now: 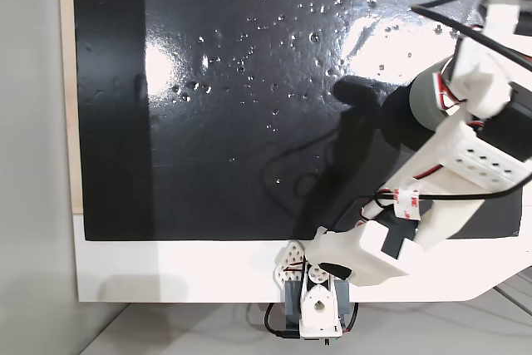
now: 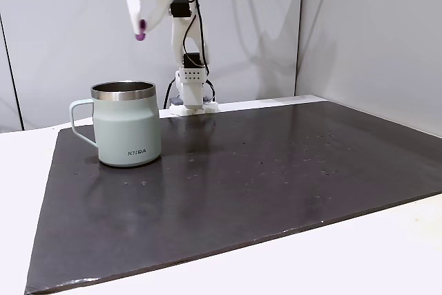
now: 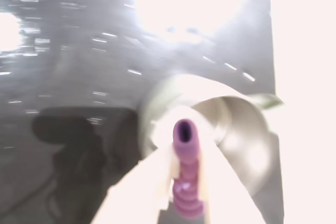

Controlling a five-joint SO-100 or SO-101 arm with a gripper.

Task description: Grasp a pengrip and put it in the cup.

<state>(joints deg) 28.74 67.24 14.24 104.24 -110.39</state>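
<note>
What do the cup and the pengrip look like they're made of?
The cup looks like metal: shiny steel rim and inside, with a matte grey-green coat on the outer wall. The pengrip, held in the end effector above the cup, looks like soft rubber or silicone: purple, ribbed, dull finish, though the wrist view is blurred.

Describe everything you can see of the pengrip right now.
The pengrip is a small purple ribbed tube, soft-looking, with an open hollow end facing the wrist camera's scene. It is pinched between the white fingers of the gripper, its tip poking out past them. In a fixed view it shows as a purple tip held high in the air above the cup, touching nothing but the gripper.
</note>
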